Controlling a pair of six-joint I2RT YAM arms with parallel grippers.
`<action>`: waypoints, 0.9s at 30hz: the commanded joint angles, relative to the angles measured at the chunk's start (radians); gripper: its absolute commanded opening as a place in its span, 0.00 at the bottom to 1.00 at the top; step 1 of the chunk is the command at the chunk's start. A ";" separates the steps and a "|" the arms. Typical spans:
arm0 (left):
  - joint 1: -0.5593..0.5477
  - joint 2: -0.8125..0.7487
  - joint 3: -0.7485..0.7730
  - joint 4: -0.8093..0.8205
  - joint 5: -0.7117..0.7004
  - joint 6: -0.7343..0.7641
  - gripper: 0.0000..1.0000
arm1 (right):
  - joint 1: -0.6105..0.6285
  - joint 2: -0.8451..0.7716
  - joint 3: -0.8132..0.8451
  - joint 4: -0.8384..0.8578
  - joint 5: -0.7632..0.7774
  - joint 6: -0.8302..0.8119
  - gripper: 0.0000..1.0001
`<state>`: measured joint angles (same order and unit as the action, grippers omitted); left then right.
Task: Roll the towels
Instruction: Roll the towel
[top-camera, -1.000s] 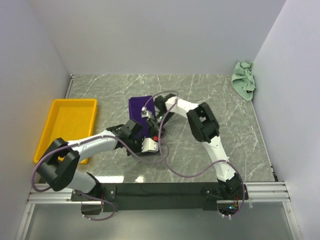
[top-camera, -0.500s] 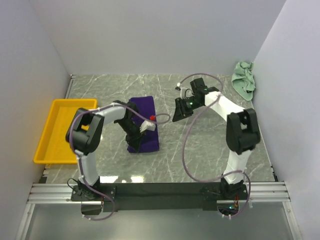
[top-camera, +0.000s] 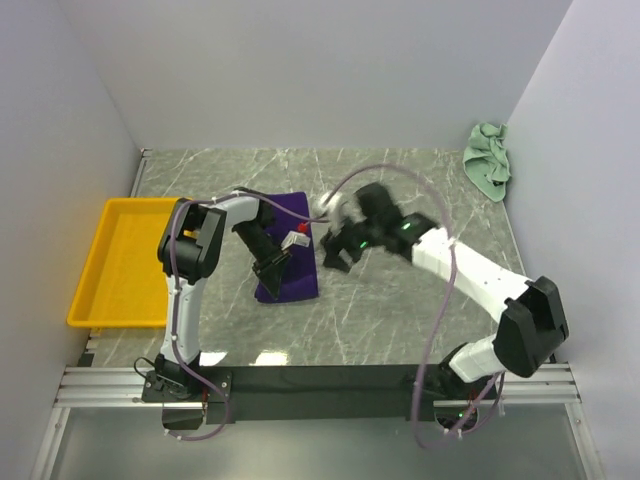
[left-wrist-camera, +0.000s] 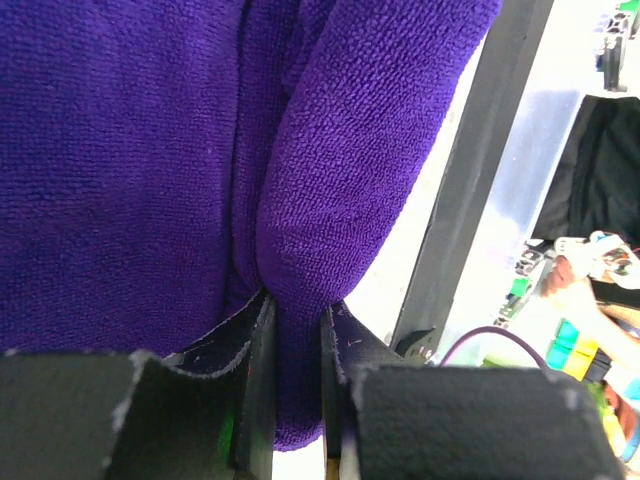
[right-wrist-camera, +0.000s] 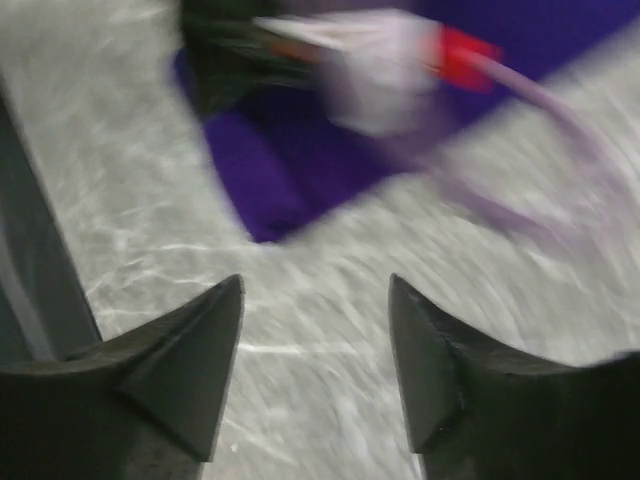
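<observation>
Left wrist | left tool (left-wrist-camera: 297, 312) pinching purple towel (left-wrist-camera: 120, 160) | right tool (right-wrist-camera: 315, 295) spread

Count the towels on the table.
2. The purple towel lies in the middle, a fold pinched in the left end effector; the mint green towel sits crumpled at the far right corner.

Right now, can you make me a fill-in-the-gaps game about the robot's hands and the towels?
1. The left hand is pinching a fold of the towel that is coloured ____.
2. The right hand is open and holds ____.
3. The mint green towel lies crumpled in the far ____ corner.
4. The tray is coloured ____.
Missing words: purple; nothing; right; yellow.
</observation>
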<state>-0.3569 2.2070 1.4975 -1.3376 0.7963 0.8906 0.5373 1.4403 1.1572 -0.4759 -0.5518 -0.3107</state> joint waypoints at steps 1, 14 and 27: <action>0.012 0.049 0.040 0.146 -0.118 0.036 0.05 | 0.219 -0.026 -0.036 0.052 0.197 -0.149 0.71; 0.013 0.086 0.047 0.173 -0.143 0.008 0.12 | 0.423 0.319 0.050 0.212 0.302 -0.219 0.60; 0.073 0.079 0.081 0.160 -0.114 -0.013 0.17 | 0.388 0.492 0.113 0.013 0.124 -0.238 0.00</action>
<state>-0.3328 2.2635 1.5547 -1.3857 0.7963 0.8322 0.9428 1.8641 1.2243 -0.3523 -0.3145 -0.5499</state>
